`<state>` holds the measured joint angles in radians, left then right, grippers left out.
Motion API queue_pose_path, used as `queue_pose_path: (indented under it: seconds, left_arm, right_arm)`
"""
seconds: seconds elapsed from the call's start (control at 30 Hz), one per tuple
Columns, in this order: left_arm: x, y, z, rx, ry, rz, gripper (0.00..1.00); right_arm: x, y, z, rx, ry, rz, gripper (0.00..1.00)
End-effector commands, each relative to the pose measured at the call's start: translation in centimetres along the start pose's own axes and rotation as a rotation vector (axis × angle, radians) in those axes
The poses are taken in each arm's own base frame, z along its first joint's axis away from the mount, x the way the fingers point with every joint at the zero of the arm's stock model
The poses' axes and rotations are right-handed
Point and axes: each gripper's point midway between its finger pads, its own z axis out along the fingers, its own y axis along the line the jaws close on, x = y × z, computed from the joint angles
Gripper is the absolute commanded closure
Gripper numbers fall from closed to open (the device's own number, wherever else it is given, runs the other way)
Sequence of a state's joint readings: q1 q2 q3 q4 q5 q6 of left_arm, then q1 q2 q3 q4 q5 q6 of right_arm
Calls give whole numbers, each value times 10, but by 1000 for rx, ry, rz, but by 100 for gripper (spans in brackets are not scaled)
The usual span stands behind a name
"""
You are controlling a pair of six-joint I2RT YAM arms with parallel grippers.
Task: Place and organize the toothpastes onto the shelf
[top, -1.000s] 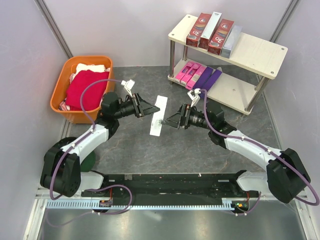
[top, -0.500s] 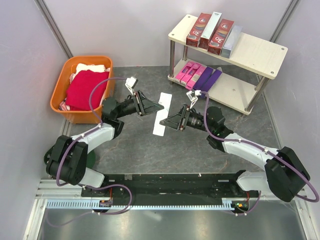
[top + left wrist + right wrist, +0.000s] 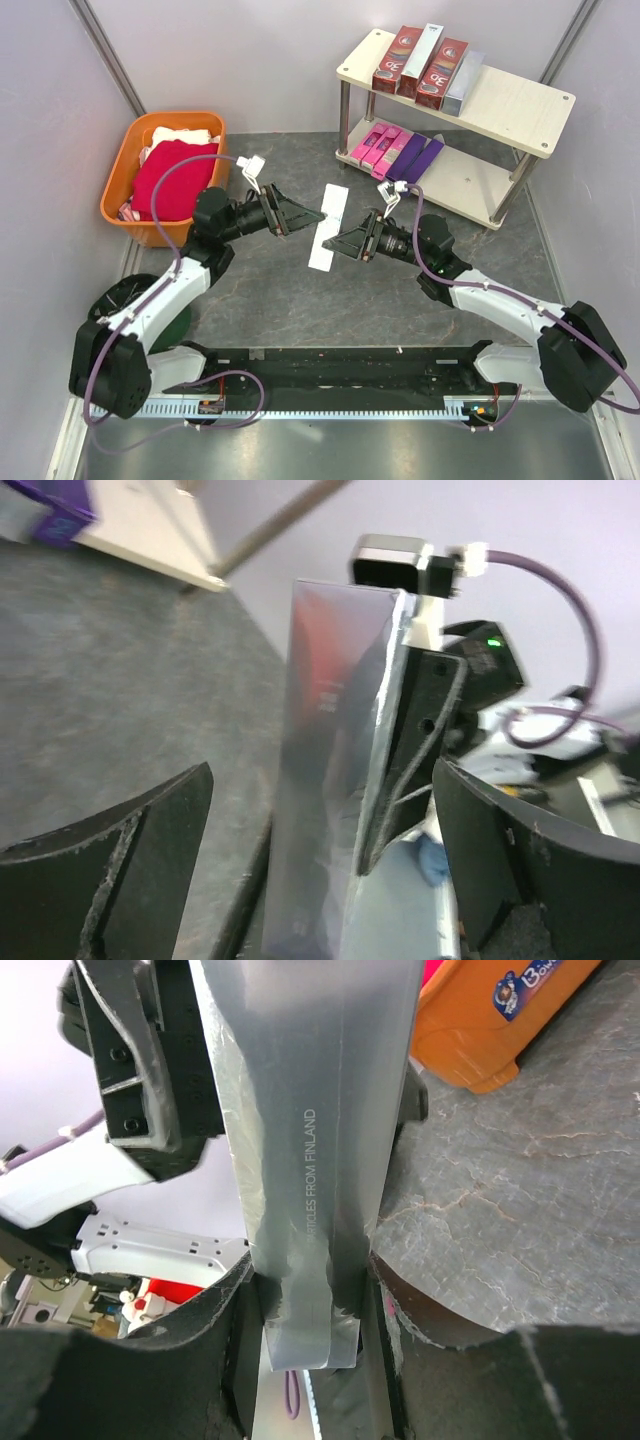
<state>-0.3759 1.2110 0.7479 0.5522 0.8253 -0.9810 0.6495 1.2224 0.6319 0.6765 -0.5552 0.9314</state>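
A silver-grey toothpaste carton hangs above the floor between the two arms. My right gripper is shut on its near end; in the right wrist view both pads press the carton at the gripper. My left gripper stands open, its fingers spread on either side of the carton without touching it. The shelf at the back right holds dark red and silver toothpastes on top, with pink and purple ones on the lower board.
An orange basket with red and white cloths stands at the left, close behind the left arm, and shows as the orange basket in the right wrist view. The shelf's right halves are bare boards. Grey walls close in both sides.
My left gripper has opened and let go of the silver carton. My right gripper has shut on it. The carton has shifted slightly toward the shelf.
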Motion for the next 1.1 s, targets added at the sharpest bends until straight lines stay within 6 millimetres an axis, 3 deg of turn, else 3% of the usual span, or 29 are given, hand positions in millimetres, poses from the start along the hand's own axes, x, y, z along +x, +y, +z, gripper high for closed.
queue_pose_path:
  seconds: [0.0, 0.17, 0.23, 0.5, 0.7, 1.0, 1.07]
  left_arm:
    - [-11, 29, -18, -268, -51, 154, 1]
    - [-18, 55, -46, -499, -99, 226, 0]
    - [-26, 57, -55, -559, -135, 252, 0]
    - [-26, 71, -72, -675, -133, 290, 0]
    - [-21, 78, -74, -689, -115, 295, 0]
    - [-14, 85, -75, -701, -82, 298, 0]
    - [-14, 86, -76, -706, -80, 298, 0]
  right_arm:
    - [-24, 24, -1, -44, -68, -88, 69]
    - [-30, 25, -2, -7, -71, -119, 69]
    - [-34, 28, -3, 1, -78, -134, 69]
    - [-54, 41, -4, 51, -87, -198, 70]
    - [-97, 61, -7, 155, -131, -339, 69]
    - [-190, 101, -27, 314, -272, -490, 68]
    - [-202, 100, -29, 335, -278, -497, 68]
